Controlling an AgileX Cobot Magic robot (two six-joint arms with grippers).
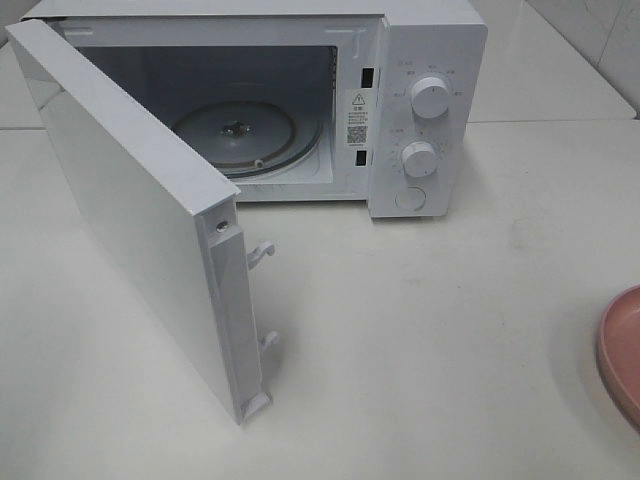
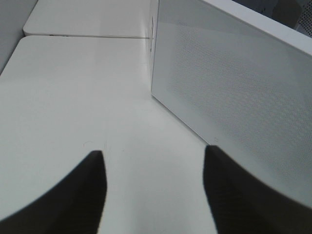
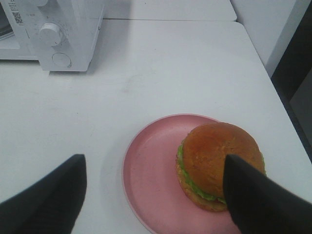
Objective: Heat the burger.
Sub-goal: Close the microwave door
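The burger (image 3: 217, 151), with a golden-brown bun and green lettuce, sits on the right part of a pink plate (image 3: 146, 170) in the right wrist view. My right gripper (image 3: 153, 157) is open above the plate, one dark finger (image 3: 258, 200) overlapping the burger's side in the picture. In the high view only the plate's edge (image 1: 622, 350) shows at the far right; the burger and both grippers are out of that view. My left gripper (image 2: 153, 150) is open over bare table beside the microwave door (image 2: 234, 83), holding nothing.
The white microwave (image 1: 425, 60) stands at the back with its door (image 1: 130, 210) swung wide open toward the front left. Its glass turntable (image 1: 240, 135) holds nothing. Two knobs (image 1: 430, 98) are on its right panel. The table edge (image 3: 273, 83) lies near the plate.
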